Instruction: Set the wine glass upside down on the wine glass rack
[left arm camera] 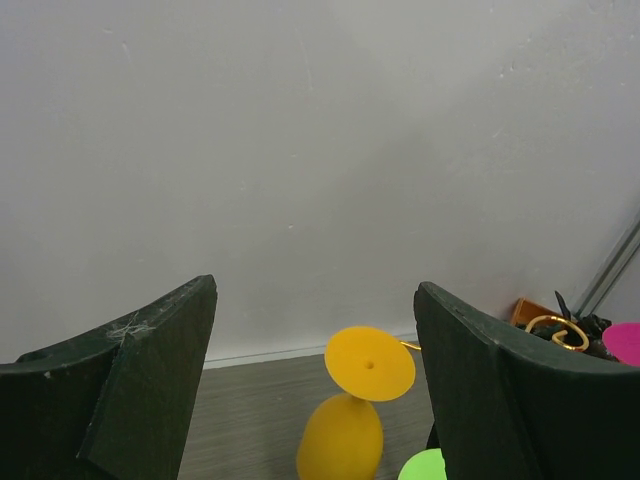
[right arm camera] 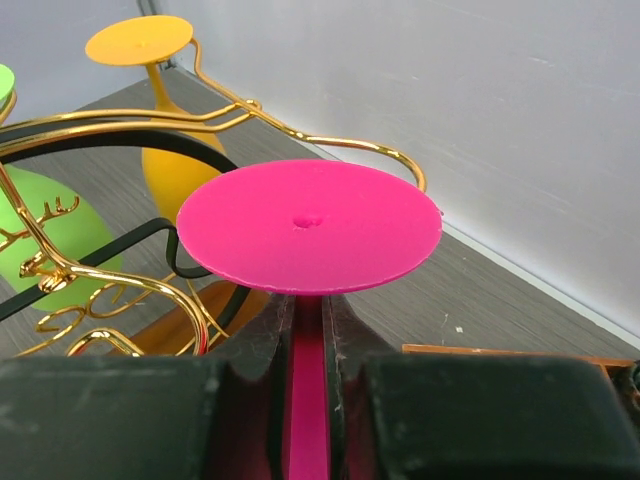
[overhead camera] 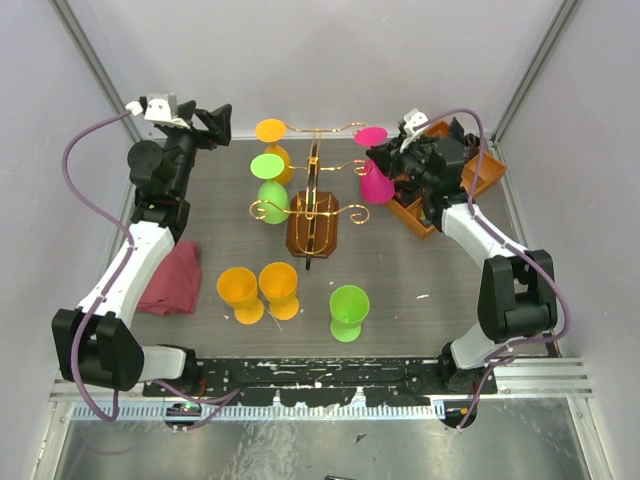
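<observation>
Our right gripper (right arm camera: 308, 372) is clenched on the stem of the pink wine glass (right arm camera: 308, 225), whose long axis stands vertical, foot up and bowl down. The glass sits beside the right gold arm of the wine glass rack (overhead camera: 313, 225). Farther back, our left gripper (overhead camera: 205, 122) stands released.

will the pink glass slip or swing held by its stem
Probably rigid: the pink glass looks like moulded plastic, so likely light. The right gripper pinches only its thin smooth stem, so it might pivot or slip.
</observation>
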